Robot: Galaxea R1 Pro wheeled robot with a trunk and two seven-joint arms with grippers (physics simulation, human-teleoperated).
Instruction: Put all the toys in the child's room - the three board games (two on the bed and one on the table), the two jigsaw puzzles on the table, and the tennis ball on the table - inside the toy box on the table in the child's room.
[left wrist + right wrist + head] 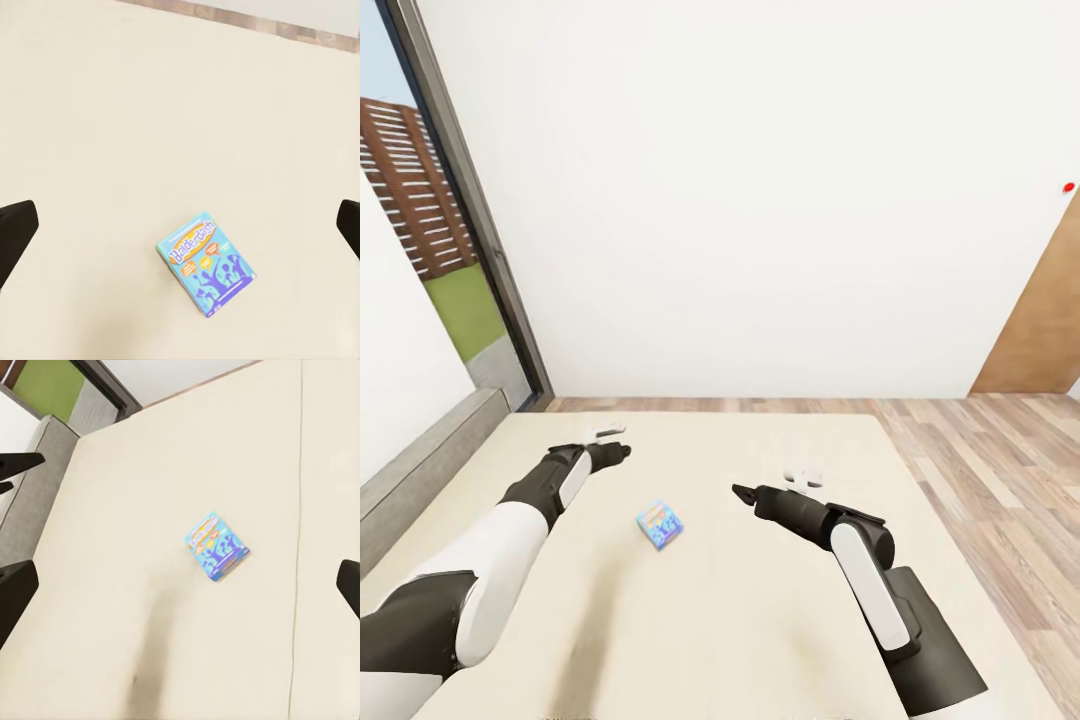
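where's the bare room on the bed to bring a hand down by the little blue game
Bare mattress on the bed lies all round the small blue board game. Widest free patches: between it and the far edge, and between it and the right gripper. The left gripper hangs apart. Nowhere crowded.

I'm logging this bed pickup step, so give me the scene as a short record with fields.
surface: beige bed, low grey headboard at its left
toy: small blue board game, lying flat between the arms, untouched
left gripper: open, above the mattress, holding nothing
right gripper: open, empty
beyond the bed: wood-plank floor, white wall
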